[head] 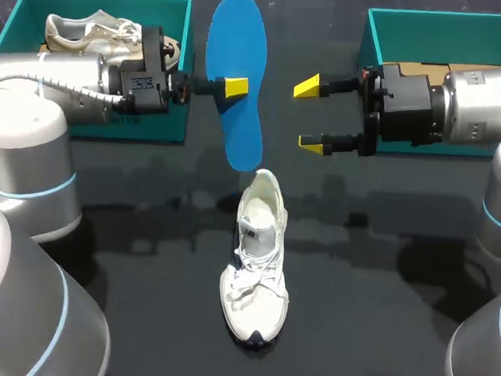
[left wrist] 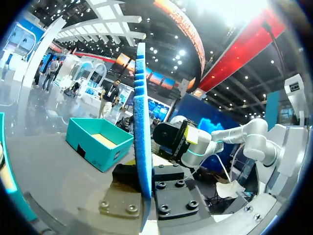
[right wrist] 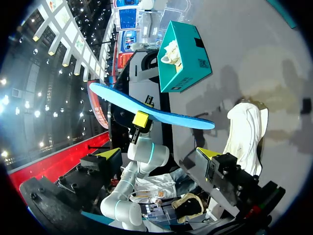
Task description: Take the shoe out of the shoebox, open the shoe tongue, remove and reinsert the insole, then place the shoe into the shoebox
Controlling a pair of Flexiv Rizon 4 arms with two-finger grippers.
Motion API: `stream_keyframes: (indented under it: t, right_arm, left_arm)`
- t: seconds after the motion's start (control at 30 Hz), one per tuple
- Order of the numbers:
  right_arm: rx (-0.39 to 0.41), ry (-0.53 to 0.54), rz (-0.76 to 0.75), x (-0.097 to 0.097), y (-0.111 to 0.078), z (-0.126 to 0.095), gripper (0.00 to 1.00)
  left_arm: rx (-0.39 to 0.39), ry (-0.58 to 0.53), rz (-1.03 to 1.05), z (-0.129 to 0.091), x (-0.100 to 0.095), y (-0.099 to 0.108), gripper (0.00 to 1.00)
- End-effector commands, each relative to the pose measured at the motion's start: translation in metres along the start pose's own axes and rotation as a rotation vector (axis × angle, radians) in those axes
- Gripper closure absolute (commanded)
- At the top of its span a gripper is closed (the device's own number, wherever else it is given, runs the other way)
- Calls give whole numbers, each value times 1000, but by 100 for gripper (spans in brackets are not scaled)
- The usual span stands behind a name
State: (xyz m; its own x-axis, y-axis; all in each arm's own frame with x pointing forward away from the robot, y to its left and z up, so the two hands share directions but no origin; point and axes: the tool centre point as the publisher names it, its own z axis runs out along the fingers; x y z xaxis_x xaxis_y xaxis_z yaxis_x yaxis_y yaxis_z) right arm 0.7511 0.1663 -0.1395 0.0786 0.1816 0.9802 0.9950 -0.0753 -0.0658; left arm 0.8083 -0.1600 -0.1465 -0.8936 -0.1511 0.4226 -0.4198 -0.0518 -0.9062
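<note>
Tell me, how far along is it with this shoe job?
Done: the white shoe is out on the table, its blue insole removed. In hand: the left gripper holds the insole aloft; the right gripper is open nearby. Left: reinserting the insole, boxing the shoe.

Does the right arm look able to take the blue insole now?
Probably yes: the open right gripper faces the blue insole across a free gap, while the left gripper holds it aloft.
</note>
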Motion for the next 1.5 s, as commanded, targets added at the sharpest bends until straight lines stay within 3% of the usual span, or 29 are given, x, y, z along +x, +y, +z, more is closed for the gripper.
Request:
stream_keyframes:
  t: [0.03, 0.2, 0.4, 0.57, 0.83, 0.97, 1.07, 1.1, 1.5]
  right_arm:
    - [-2, -3, 1, 0, 0, 2, 0]
    - [-2, -3, 1, 0, 0, 2, 0]
    - [-2, -3, 1, 0, 0, 2, 0]
    - [-2, -3, 1, 0, 0, 2, 0]
    - [-2, -3, 1, 0, 0, 2, 0]
    - [-2, -3, 1, 0, 0, 2, 0]
    - [-2, -3, 1, 0, 0, 2, 0]
    - [-2, -3, 1, 0, 0, 2, 0]
    - [-2, -3, 1, 0, 0, 2, 0]
  left_arm:
    - [44, 18, 534, -3, -3, -1, 100]
    - [114, 43, 705, -3, -4, -5, 100]
    - [168, 81, 1094, -8, -9, -1, 100]
    - [141, 140, 1273, -16, -7, 2, 100]
    - [127, 138, 1472, -17, -4, -2, 100]
    - [75, 128, 1582, -19, -5, -2, 100]
    - [109, 96, 1690, -17, -4, -2, 100]
    - [136, 90, 1701, -15, -3, -2, 100]
    - [136, 90, 1701, -15, -3, -2, 100]
